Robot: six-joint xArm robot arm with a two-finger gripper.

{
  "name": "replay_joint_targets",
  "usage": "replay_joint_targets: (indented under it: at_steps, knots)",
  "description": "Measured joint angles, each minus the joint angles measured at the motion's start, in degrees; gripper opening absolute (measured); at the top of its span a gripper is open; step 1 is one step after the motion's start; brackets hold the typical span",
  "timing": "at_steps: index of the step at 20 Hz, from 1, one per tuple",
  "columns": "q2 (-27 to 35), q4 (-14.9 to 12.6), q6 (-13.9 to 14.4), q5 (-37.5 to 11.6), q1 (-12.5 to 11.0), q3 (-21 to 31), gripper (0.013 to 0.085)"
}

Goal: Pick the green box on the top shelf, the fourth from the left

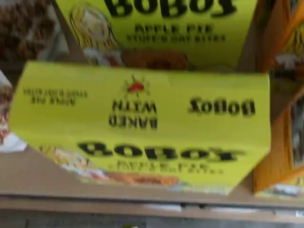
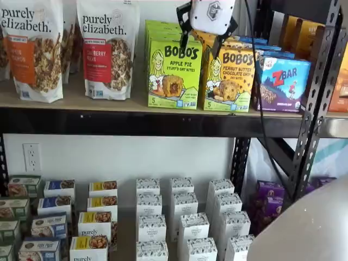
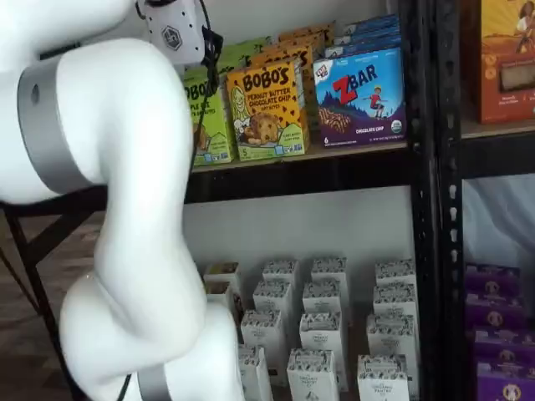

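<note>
The green box (image 2: 174, 73) stands upright at the front of a row of identical cartons on the top shelf (image 2: 109, 122), between granola bags and an orange Bobo's box. In the wrist view its lime top face (image 1: 142, 109) fills the middle, with another green carton behind it. My gripper (image 2: 201, 41) hangs at the green box's upper right corner, level with the box tops. A gap shows between its two black fingers, and nothing is in them. In a shelf view, the gripper (image 3: 207, 67) partly covers the green box (image 3: 205, 125).
Purely Elizabeth granola bags (image 2: 109, 49) stand left of the green box. The orange Bobo's box (image 2: 228, 76) stands just to its right, then a blue ZBar box (image 2: 283, 84). A black perforated upright (image 2: 315, 98) stands at the right. Several white boxes (image 2: 179, 217) fill the lower shelf.
</note>
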Motion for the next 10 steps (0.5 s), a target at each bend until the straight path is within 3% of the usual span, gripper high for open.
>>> replay_joint_targets:
  at_steps: [10]
  knots:
    - [6.6,-0.2,0.6,-1.0,0.6,-5.8,0.0850]
